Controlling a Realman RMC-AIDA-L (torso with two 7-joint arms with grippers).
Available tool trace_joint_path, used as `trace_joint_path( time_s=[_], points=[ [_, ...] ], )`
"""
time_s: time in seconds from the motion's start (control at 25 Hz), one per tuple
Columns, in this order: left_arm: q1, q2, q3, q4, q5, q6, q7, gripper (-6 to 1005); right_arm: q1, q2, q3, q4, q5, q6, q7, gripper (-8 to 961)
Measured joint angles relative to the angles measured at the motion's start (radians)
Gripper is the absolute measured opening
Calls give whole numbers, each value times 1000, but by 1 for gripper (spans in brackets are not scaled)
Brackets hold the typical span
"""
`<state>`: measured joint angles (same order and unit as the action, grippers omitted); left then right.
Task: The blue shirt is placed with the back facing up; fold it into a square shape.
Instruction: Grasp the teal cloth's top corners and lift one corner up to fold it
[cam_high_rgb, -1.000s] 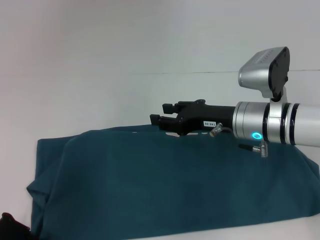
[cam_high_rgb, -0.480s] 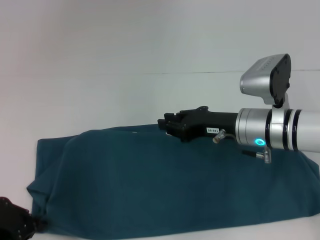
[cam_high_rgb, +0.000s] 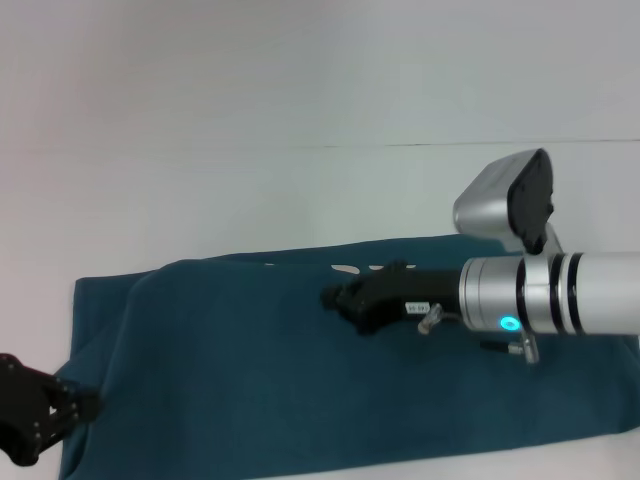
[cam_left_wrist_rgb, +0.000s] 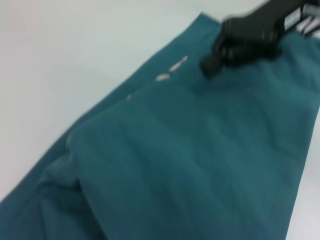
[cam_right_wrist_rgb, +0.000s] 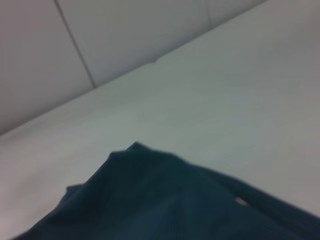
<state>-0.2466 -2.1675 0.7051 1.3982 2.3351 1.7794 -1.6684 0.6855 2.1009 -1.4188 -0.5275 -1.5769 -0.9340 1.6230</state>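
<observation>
Although the blue shirt (cam_high_rgb: 330, 370) already lies as a wide band on the white table (cam_high_rgb: 300, 100), it is not yet a square, and this is where I think trouble can come. In the head view the right gripper (cam_high_rgb: 340, 298) reaches in from the shirt's right side and hangs over the shirt's far part, just near the white letters (cam_high_rgb: 350, 269); it is dark against the cloth and I cannot tell if its fingers are apart or together. The left gripper (cam_high_rgb: 40, 410) waits at the shirt's left near corner, and its state I cannot tell either. If the right one pinches only the top layer, the fold under it may slide open.

In the left wrist view the same right gripper (cam_left_wrist_rgb: 240, 42) shows close to the letters (cam_left_wrist_rgb: 170, 70), with the shirt's far edge just beyond it, so a drag could pull that edge crooked.

In the right wrist view a corner of the shirt (cam_right_wrist_rgb: 165, 200) points onto bare table (cam_right_wrist_rgb: 225, 100); beyond the shirt's far edge there is much free room.
</observation>
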Motion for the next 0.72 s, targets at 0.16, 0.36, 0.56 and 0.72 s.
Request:
trace_joint_path(
  time_s=[0.16, 0.36, 0.56, 0.72],
  points=[
    [1, 0, -10, 11, -39, 16, 0, 70, 5, 3, -41, 8, 3, -10, 25, 3],
    [5, 1, -10, 13, -33, 17, -1, 82, 4, 4, -61, 7, 5, -27, 48, 3],
    [19, 2, -10, 21, 5, 29, 1, 95, 4, 4, -61, 2, 16, -29, 50, 3],
    [28, -1, 1, 39, 20, 35, 1, 105, 11, 4, -61, 0, 17, -31, 51, 3]
  ],
)
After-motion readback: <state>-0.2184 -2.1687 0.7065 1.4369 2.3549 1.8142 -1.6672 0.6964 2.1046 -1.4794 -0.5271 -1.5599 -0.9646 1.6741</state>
